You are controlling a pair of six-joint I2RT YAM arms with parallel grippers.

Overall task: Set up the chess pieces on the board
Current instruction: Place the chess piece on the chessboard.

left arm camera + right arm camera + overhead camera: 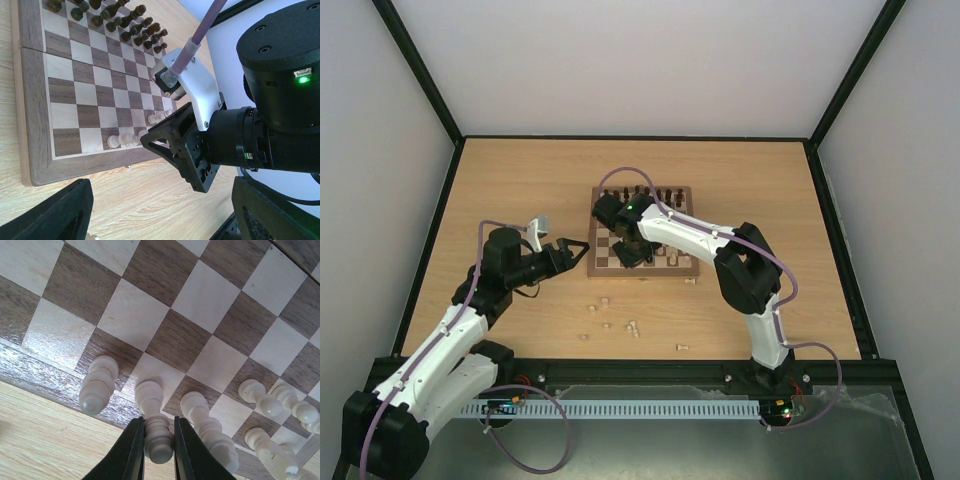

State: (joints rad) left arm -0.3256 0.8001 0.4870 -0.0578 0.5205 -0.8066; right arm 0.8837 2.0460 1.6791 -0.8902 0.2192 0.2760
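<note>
The board [665,226] lies mid-table, with dark pieces [650,194] along its far rows. My right gripper [159,450] is shut on a cream chess piece [151,407] that stands upright on a light square in the near row. Cream pieces stand on either side of it [97,385] [207,425], and several more stand to the right [270,400]. In the top view the right gripper [625,251] is over the board's near-left part. My left gripper [576,249] is open and empty, just left of the board. Its fingers [55,215] frame bare table by the board's border [32,100].
Several loose cream pieces lie on the table in front of the board [605,300] [634,326] [682,347]. The right arm's wrist [200,150] fills the right side of the left wrist view. Black frame rails edge the table.
</note>
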